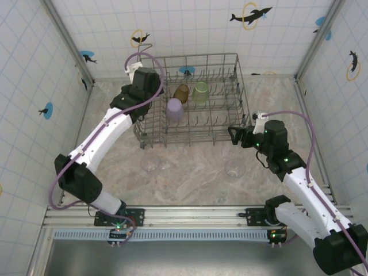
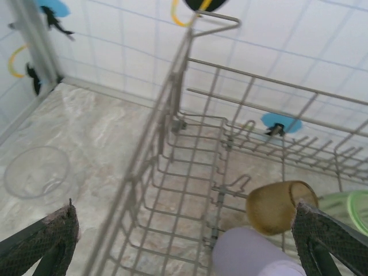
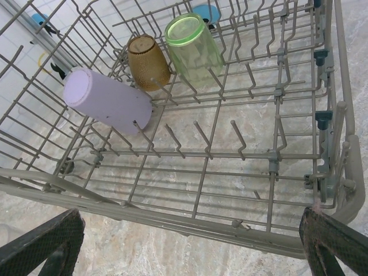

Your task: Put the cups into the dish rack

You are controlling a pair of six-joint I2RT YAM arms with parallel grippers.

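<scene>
The grey wire dish rack (image 1: 230,123) stands at the back middle of the table. Inside it lie an amber cup (image 1: 181,93), a pale green cup (image 1: 200,92) and a lilac cup (image 1: 175,108). Two clear cups (image 1: 150,162) (image 1: 234,168) stand on the table in front of the rack. My left gripper (image 1: 146,86) hovers open over the rack's left wall (image 2: 155,172), empty, with the lilac cup (image 2: 253,256) and amber cup (image 2: 276,206) just inside. My right gripper (image 1: 234,137) is open and empty at the rack's front right corner, its fingers side by side along the front rim (image 3: 172,215).
Another clear cup (image 2: 37,171) sits on the table left of the rack. Tiled walls close in the back and both sides. Open marble tabletop (image 1: 190,172) lies between the rack and the arm bases.
</scene>
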